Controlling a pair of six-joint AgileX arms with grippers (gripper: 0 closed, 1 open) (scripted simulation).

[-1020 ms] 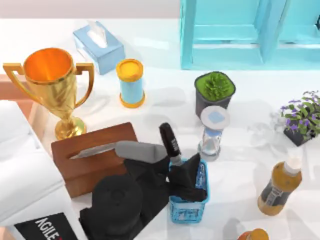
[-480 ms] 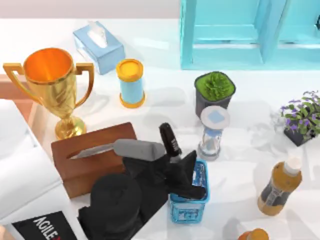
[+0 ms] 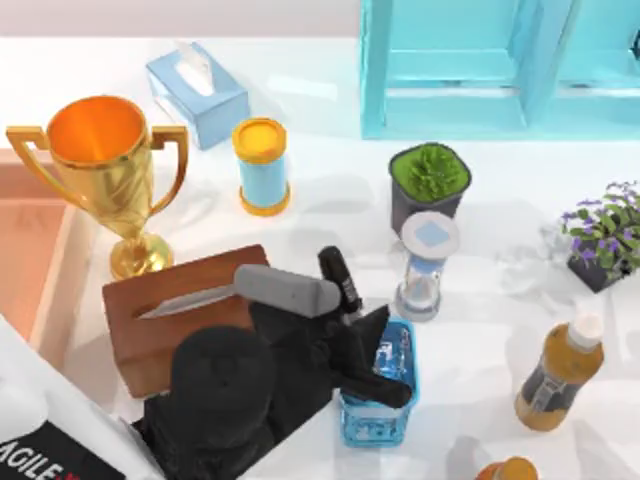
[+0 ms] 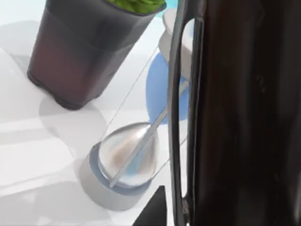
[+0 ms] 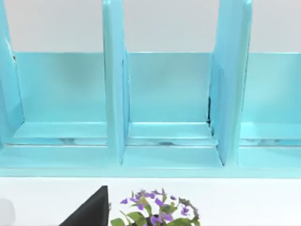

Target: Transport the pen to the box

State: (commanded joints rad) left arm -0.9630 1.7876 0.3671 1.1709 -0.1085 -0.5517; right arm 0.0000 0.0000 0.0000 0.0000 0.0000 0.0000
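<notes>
In the lower middle of the top view, the left gripper (image 3: 372,352) hangs over the small blue basket (image 3: 400,420), a see-through one standing just right of the brown wooden tissue holder (image 3: 165,320). The pen (image 3: 341,283) is pinched between its fingers, so the task's thing lies right at the gripper, not off to any side. Its black cap sticks up and out toward the upper left of the frame, and its barrel runs down toward the lower right into the dark fingers; the long axis is steeply tilted, cap end highest. The lower tip is hidden, so whether it is already inside the basket rim I cannot tell. The basket looks to hold nothing else (the gripper covers much of its opening).

The coming move, as I judge it, is to lift the pen clear of the blue basket and carry it left, toward the wooden box at the left edge. The hourglass (image 3: 425,268) stands just beyond the basket, with the dark succulent pot (image 3: 429,182) farther up.

The right arm is parked, its wrist view facing the turquoise shelf (image 5: 164,108) and a purple-flowered plant (image 5: 157,217).
</notes>
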